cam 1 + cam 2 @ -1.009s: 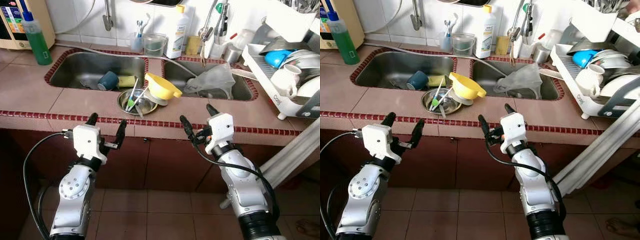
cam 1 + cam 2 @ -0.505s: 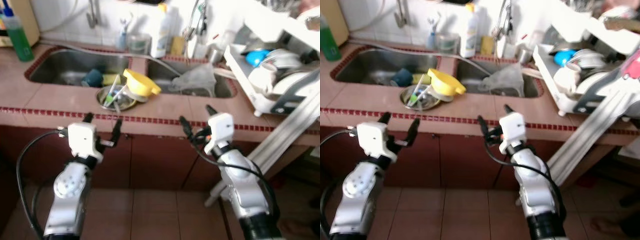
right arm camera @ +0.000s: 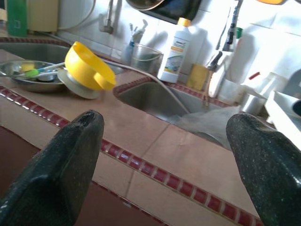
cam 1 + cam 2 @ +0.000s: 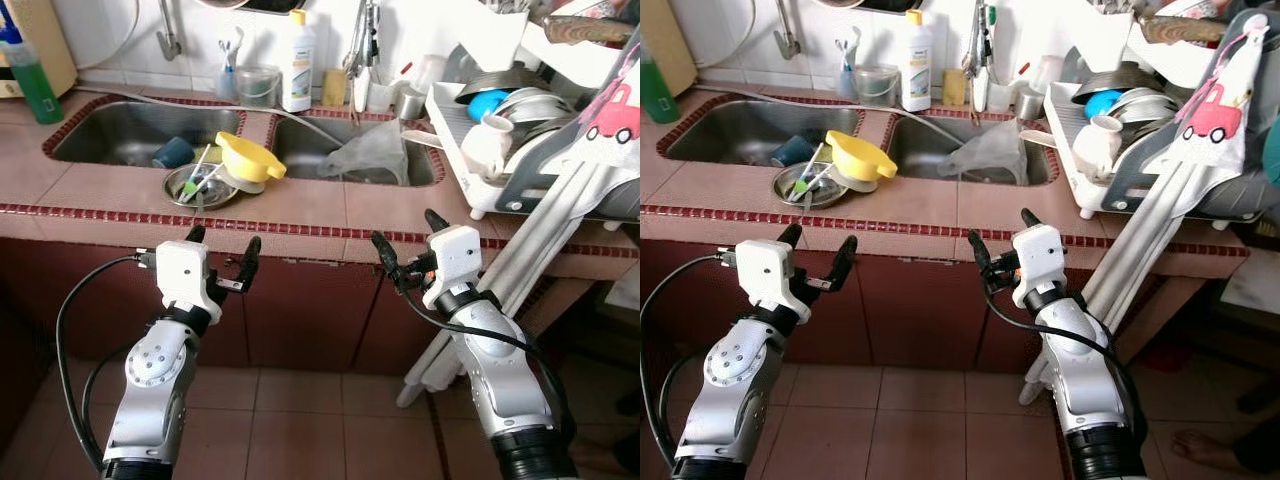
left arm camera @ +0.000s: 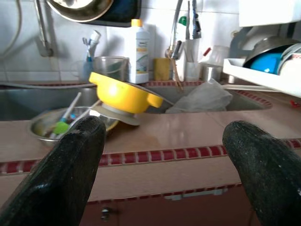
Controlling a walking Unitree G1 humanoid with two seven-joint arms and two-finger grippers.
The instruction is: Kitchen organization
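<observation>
Before us we see dark red cabinet doors (image 4: 310,310) below the table, and a floor (image 4: 300,420) of brownish tiles. To our right a cloth with a red car print (image 4: 1215,115) hangs over pale slats (image 4: 1140,250) that lean against the table's edge. At the far lower right, a person's bare foot (image 4: 1205,445) rests on the tiles.

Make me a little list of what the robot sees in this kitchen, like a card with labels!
Place: tiled counter with two sinks
Between the sinks: yellow bowl tipped on a steel bowl
Left sink: blue cup
Right sink: clear plastic bag
Far right: dish rack
Left end effector: open, below counter edge
Right end effector: open, below counter edge
</observation>
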